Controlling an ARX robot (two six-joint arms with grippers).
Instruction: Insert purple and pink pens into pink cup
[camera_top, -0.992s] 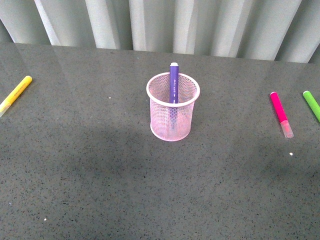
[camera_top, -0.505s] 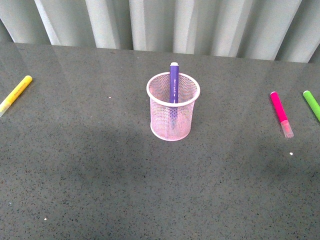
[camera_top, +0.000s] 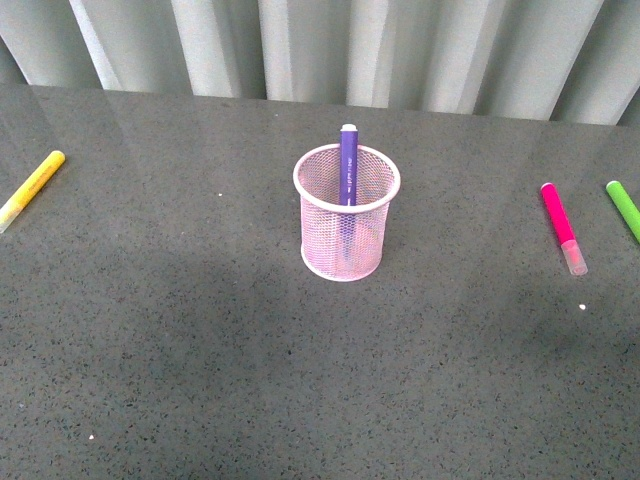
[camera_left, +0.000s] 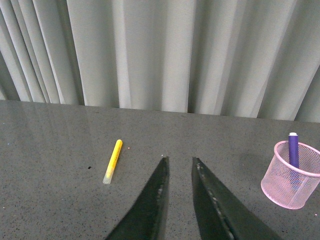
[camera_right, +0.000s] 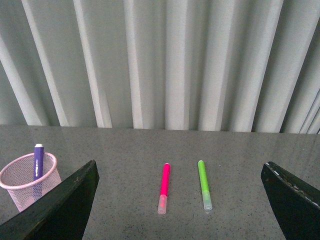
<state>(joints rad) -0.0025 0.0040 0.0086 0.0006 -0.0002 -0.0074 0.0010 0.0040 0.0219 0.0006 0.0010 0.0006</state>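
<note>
The pink cup (camera_top: 320, 235) is fine wire mesh — the table (camera_top: 200, 350) dark, speckled, faintly glossy, stone-like.

**Purple pen (camera_top: 348, 165) in the pink cup (camera_top: 325, 240), pink pen (camera_top: 558, 218) outside**

The pale pink wire-mesh cup stands upright. The dark purple pen stands nearly upright inside it against the far wall, its pale tip above the rim. The magenta pink pen lies flat well to the cup's right, its translucent cap nearer the robot.
</note>
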